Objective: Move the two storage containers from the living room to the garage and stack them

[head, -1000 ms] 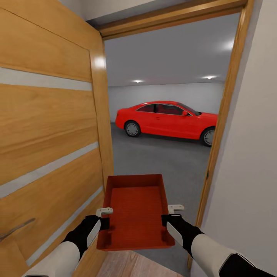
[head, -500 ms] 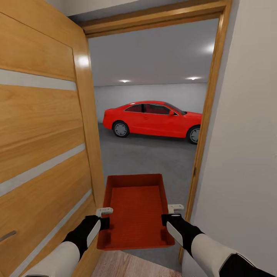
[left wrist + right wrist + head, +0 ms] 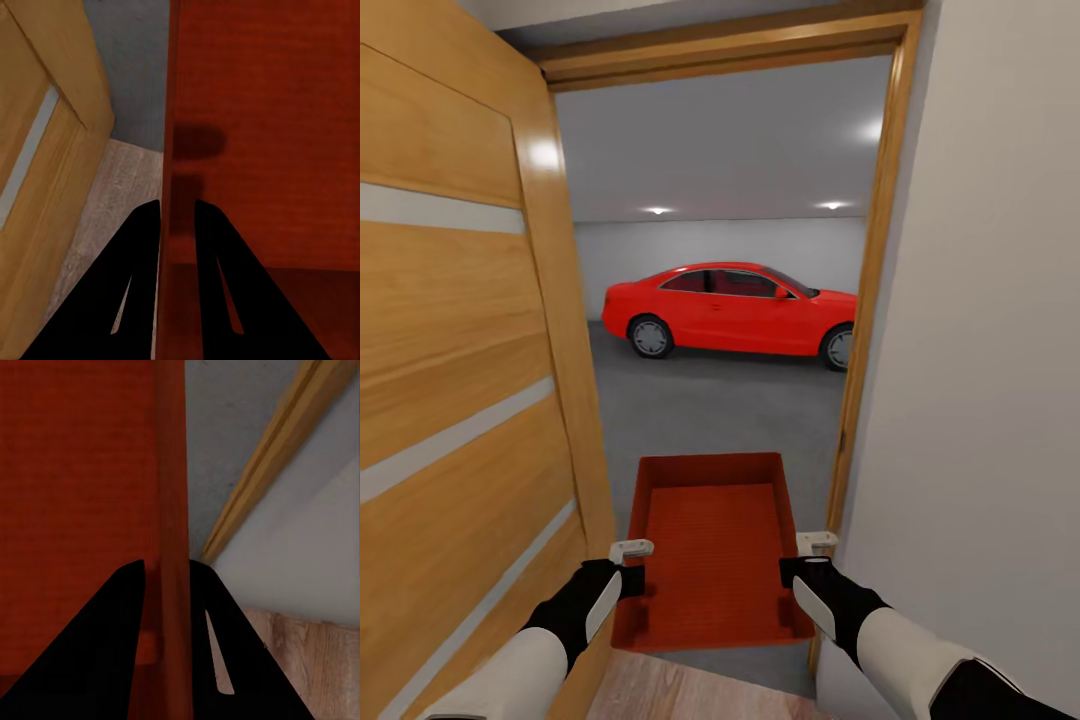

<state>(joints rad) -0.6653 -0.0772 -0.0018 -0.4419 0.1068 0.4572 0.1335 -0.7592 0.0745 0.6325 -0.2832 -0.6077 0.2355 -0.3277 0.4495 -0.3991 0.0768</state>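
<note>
With both grippers, left [image 3: 632, 565] and right [image 3: 807, 558], clamped on storage container [image 3: 712, 545] walls; centre between door [image 3: 460, 400] and jamb [image 3: 860, 300], keep level.

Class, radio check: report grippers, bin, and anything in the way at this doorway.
Left gripper and right gripper shut on bin walls. Bin level, at garage threshold. Door close left, frame close right; car parked far ahead.
</note>
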